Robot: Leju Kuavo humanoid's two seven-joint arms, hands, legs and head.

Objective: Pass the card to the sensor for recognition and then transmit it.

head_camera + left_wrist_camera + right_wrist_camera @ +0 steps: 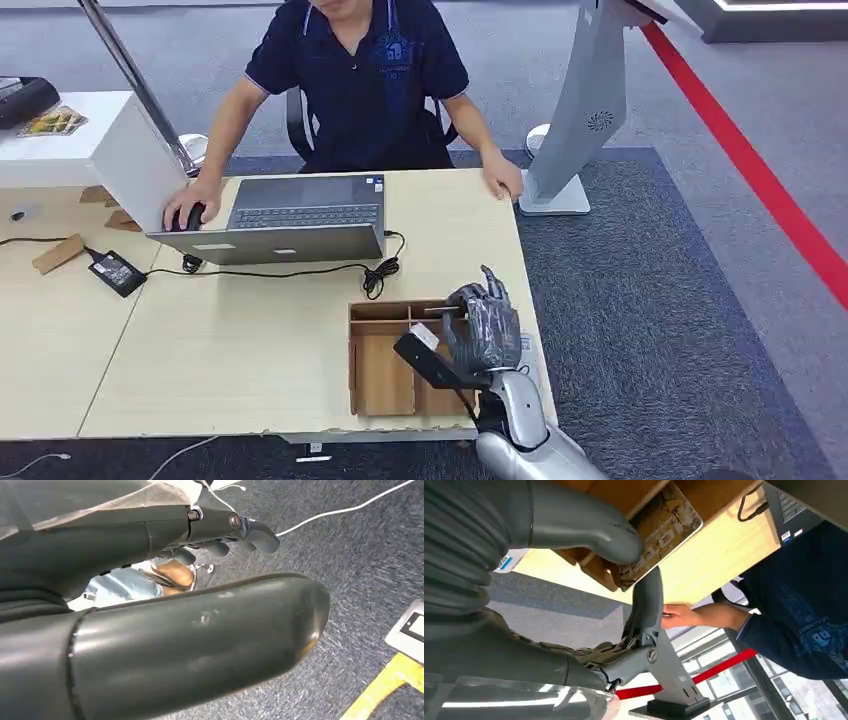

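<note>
Right hand (485, 325) at the tabletop's (250, 350) front right corner — pinching the card (659, 532).
Card held over the wooden tray (385, 380), thumb against a finger; tray beside the right edge. Left hand (200, 630) hangs over carpet — grasp unclear.

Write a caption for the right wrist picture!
Robot's right hand pinches a patterned card over the wooden tray.

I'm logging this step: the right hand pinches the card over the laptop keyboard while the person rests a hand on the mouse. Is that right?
Not quite. The right hand pinches the card over the wooden tray at the desk's near edge, not over the laptop, as the head view shows. The person's hand does rest on the mouse.
</note>
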